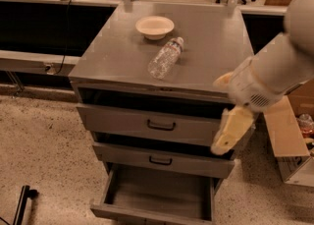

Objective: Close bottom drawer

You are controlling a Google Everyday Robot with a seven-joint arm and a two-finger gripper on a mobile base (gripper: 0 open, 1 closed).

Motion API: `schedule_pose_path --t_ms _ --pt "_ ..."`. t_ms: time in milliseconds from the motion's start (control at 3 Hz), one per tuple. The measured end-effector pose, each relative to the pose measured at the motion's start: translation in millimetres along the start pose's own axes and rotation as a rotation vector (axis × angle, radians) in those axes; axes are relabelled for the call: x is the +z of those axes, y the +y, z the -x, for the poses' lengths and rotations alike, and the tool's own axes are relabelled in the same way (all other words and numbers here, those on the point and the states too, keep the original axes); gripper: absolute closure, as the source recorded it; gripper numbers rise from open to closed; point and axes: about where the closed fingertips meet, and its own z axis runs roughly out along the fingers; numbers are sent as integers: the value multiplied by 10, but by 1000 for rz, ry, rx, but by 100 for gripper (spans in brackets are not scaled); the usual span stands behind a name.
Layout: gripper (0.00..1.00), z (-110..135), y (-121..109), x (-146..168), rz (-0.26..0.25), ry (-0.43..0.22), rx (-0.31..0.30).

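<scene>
Jaws first: wide open. Counting from the left, there is one bowl (154, 26) and one bottle (166, 57) lying on the cabinet top (216, 47), with three drawers below. The bottom drawer (157, 194) stands pulled far out, lowest of them. My gripper (229, 133) hangs to its upper right, at the right end of the top drawer. I judge I should drop lower, meet the front panel squarely and push straight in.

Speckled floor (39, 135); dark desks (44, 25) behind; cardboard box (287, 138) right.
</scene>
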Motion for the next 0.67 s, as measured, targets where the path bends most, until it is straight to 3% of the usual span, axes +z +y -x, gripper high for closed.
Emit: schedule_pose_path --t_ms 333,667 --pt "0 16 386 714 64 -110 -36" --pt "0 -15 565 1045 68 -115 -55"
